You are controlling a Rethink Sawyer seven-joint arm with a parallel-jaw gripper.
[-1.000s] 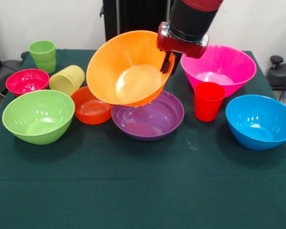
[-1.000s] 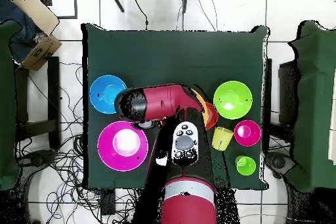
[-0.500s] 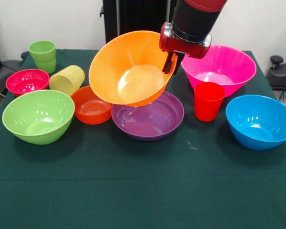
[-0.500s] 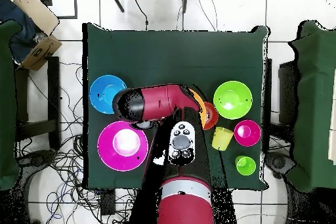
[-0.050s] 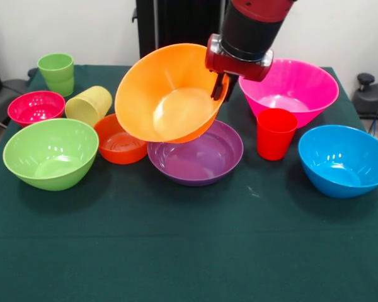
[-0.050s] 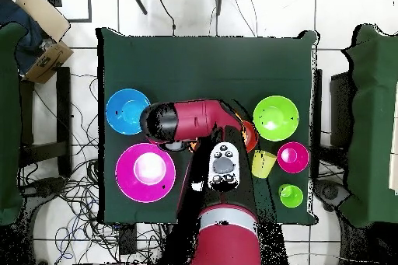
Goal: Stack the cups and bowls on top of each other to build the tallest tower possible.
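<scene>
My gripper (image 5: 219, 85) is shut on the right rim of the large orange bowl (image 5: 167, 94). That bowl hangs tilted, its opening toward the camera, just above the purple bowl (image 5: 198, 154) and the small red-orange bowl (image 5: 118, 139). The pink bowl (image 5: 293, 88) stands at the back right, the blue bowl (image 5: 343, 160) at the right, the lime-green bowl (image 5: 49, 153) at the left, the small magenta bowl (image 5: 35, 107) behind it. The red cup (image 5: 276, 133) stands upright, the pale yellow cup (image 5: 88, 104) lies on its side, and the green cup (image 5: 57, 73) stands at the back left. Overhead, the arm (image 6: 186, 120) hides the held bowl.
The dark green cloth (image 5: 189, 251) covers the table. Overhead, the pink bowl (image 6: 144, 172), blue bowl (image 6: 124, 111), lime-green bowl (image 6: 276, 117), magenta bowl (image 6: 293, 157) and green cup (image 6: 291, 195) ring the arm. Chairs and a cardboard box (image 6: 43, 40) stand beside the table.
The orange bowl has stayed in my grip, sinking a little lower over the purple bowl. Nothing else on the table has moved.
</scene>
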